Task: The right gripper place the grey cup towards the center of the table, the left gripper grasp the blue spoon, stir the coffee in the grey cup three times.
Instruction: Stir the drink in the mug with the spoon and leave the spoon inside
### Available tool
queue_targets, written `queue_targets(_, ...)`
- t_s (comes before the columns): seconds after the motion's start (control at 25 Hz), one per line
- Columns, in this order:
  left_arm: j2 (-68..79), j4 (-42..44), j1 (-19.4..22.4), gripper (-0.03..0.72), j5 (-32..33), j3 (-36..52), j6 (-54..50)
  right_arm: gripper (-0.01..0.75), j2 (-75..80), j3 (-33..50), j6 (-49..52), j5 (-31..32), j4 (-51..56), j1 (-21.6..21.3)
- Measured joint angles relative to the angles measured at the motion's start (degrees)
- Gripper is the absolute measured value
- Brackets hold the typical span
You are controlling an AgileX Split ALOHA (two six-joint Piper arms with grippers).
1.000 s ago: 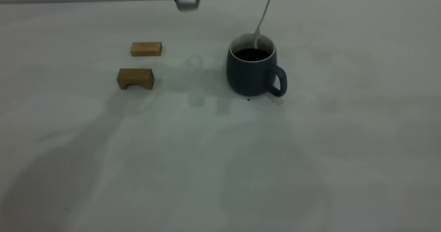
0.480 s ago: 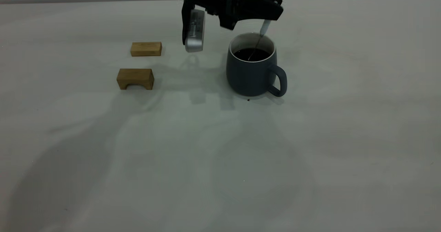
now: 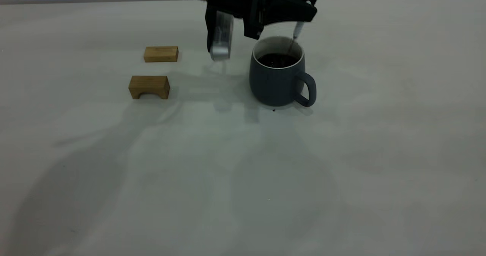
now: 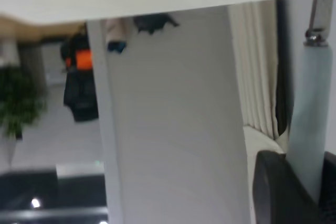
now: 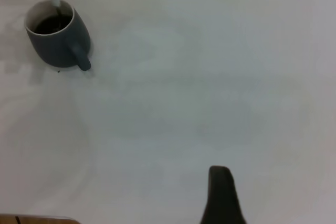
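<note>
Above the grey cup, the left gripper was clamped on the blue spoon, whose bowl dipped into the coffee; the right gripper was wide open.

I see two brown wooden blocks on my exterior view, both lying on the left half of the surface and a little apart from each other. The flat block sits farther back, a plain rectangular bar lying on its long face. The arched block sits nearer the camera and slightly left of the first, resting on two short legs with a small curved cutout under its middle. A tiny dark speck marks the surface nearer the centre.
</note>
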Motion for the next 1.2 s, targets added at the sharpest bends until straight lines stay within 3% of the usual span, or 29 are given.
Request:
queue_targets(0.16,0.2,3.1,0.2,0.17,1.1,0.0,-7.4,0.587,0.0,0.0,0.0,0.0,0.0,0.0)
queue_targets(0.48,-2.0,7.1,0.6,0.17,-7.2,-0.1,-7.0,0.587,0.0,0.0,0.0,0.0,0.0,0.0)
queue_targets(0.72,-0.4,1.8,0.0,0.17,-1.5,-0.2,-1.8,0.587,-0.1,0.0,0.0,0.0,0.0,0.0)
queue_targets(0.92,-0.4,4.3,0.3,0.17,1.2,-0.2,-8.9,0.587,-0.1,0.0,0.0,0.0,0.0,0.0)
queue_targets(1.2,-1.7,9.1,2.5,0.17,-5.3,-0.5,-9.1,0.587,-0.1,0.0,0.0,0.0,0.0,0.0)
